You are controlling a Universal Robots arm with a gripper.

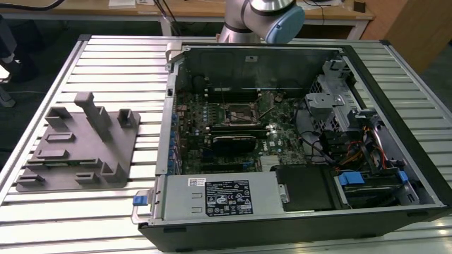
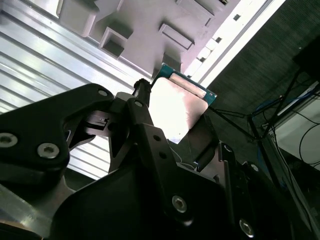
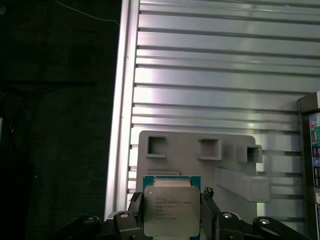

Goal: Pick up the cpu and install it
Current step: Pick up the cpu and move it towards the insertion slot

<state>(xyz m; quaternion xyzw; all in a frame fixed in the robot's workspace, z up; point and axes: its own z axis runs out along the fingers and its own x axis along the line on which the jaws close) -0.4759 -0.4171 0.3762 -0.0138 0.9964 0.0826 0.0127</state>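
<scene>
In both wrist views my gripper [image 3: 171,216] [image 2: 175,122] is shut on the cpu [image 3: 171,210] [image 2: 177,107], a flat square chip with a shiny silver top and a thin green rim. Black fingers [image 3: 136,206] clamp two of its opposite edges. The chip hangs above the grey plastic tray [image 3: 190,160] [image 2: 145,35], near the tray's edge. In the exterior view the black square motherboard socket [image 1: 238,112] lies inside the open computer case [image 1: 297,233], at the middle of the board. The grey tray [image 1: 67,159] sits at the exterior view's left.
The tray has several upright posts [image 1: 95,114] and square pockets. The slatted aluminium table [image 1: 106,58] carries the tray and the case. Cables, drive bays and a power supply [image 1: 226,197] crowd the case around the board. The arm's base [image 1: 261,18] stands behind the case.
</scene>
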